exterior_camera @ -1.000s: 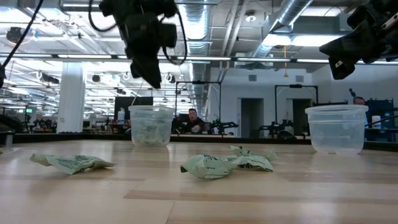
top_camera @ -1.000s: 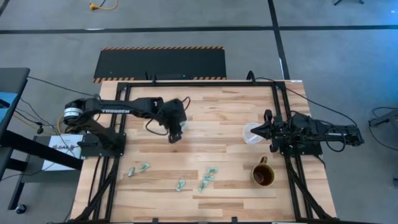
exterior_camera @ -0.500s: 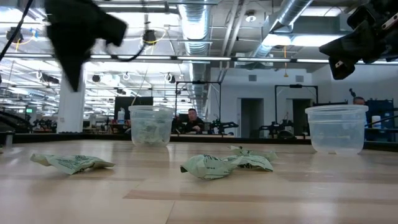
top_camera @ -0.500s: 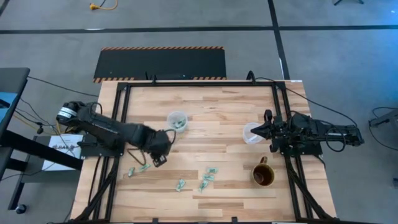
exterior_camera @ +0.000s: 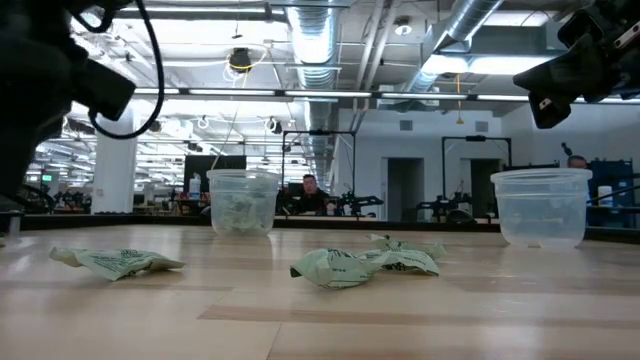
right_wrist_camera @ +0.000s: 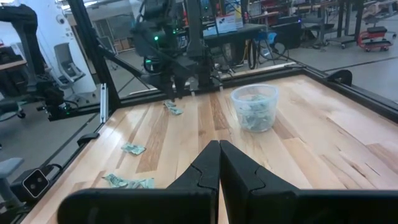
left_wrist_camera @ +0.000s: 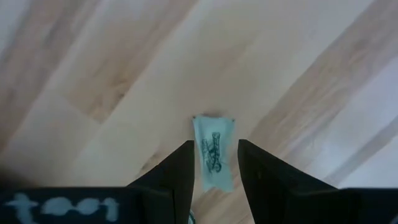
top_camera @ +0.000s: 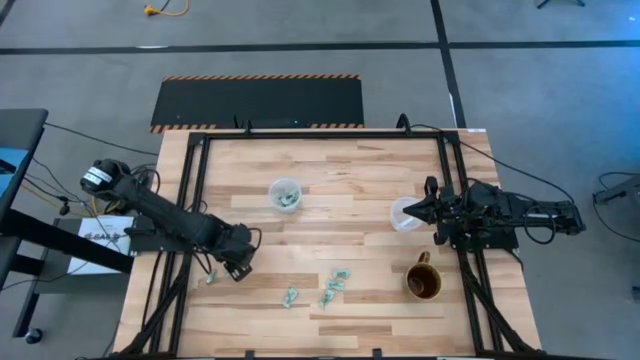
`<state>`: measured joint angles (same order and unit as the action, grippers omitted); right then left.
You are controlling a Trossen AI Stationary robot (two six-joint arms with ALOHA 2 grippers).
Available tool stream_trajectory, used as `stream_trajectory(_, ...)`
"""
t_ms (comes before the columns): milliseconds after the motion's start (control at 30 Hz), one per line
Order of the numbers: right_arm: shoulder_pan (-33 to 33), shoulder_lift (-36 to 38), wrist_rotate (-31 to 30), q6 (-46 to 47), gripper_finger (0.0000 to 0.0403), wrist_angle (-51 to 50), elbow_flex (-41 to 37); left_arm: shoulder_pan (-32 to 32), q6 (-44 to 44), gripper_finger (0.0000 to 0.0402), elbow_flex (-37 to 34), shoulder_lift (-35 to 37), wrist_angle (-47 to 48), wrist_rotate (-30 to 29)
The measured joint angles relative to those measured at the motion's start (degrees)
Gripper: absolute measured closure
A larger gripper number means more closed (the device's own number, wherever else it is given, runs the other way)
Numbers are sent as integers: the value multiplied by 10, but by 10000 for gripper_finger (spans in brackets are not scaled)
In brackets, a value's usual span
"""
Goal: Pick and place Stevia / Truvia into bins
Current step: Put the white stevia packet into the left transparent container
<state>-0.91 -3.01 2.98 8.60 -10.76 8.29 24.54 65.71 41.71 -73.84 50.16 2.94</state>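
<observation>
Green and white Stevia sachets lie flat on the wooden table: one [left_wrist_camera: 213, 152] directly below my left gripper, another [top_camera: 211, 277] beside it, more [top_camera: 335, 283] near the front middle. My left gripper [top_camera: 238, 268] points down, open, its fingers on either side of the sachet and above it; the right wrist view shows it [right_wrist_camera: 180, 87] over that sachet [right_wrist_camera: 173, 109]. One clear bin [top_camera: 285, 194] holds sachets. My right gripper [top_camera: 425, 210] waits shut beside the other bin [top_camera: 404, 214].
A brown mug [top_camera: 423, 280] stands at the near right, in front of the right arm. Black frame rails [top_camera: 195, 200] run along the table's left and right edges. Bare wood lies between the two bins.
My left gripper has swung from over the left bin toward the table's near left, come down and rolled about its own axis. It now hangs over the sachets at the near left. The bin that it covered shows again.
</observation>
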Motion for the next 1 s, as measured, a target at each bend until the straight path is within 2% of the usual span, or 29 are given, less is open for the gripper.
stream_trajectory(400,0,0,0,0,403,0,0,53,24,290,-40,-3,-67,31)
stream_trajectory(633,0,0,0,0,403,0,0,63,31,288,-40,-3,-52,13)
stream_trajectory(1000,0,0,0,0,403,0,0,63,42,218,-40,-3,-51,8)
